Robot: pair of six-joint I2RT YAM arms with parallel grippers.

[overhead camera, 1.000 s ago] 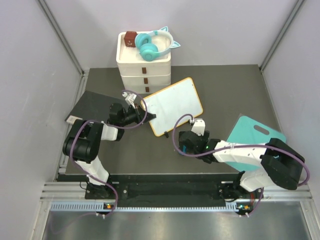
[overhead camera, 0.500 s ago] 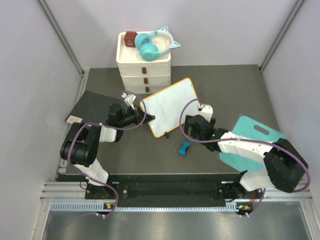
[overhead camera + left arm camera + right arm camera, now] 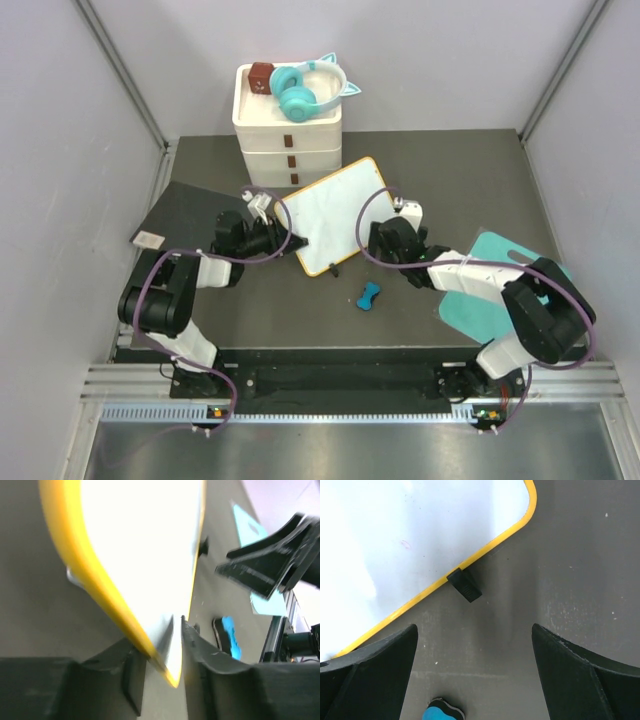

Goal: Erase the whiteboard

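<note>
- Top external: whiteboard point(image 3: 338, 212) lies mid-desk point(image 3: 470, 180), just in front of white drawer stack point(image 3: 288, 140).
- left gripper point(image 3: 297, 240): jaws loosened around whiteboard's yellow frame at its left corner.
- right gripper point(image 3: 472, 630): jaws spread, empty, by board's near edge.
- blue eraser point(image 3: 369, 296) on desk nearby, untouched.

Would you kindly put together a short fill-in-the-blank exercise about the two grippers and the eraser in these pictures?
1. The left gripper is loosened around the yellow frame of the ___.
2. The right gripper stands ___, holding nothing.
3. The eraser lying on the table is ___ in colour.
Missing words: whiteboard; open; blue.
</note>
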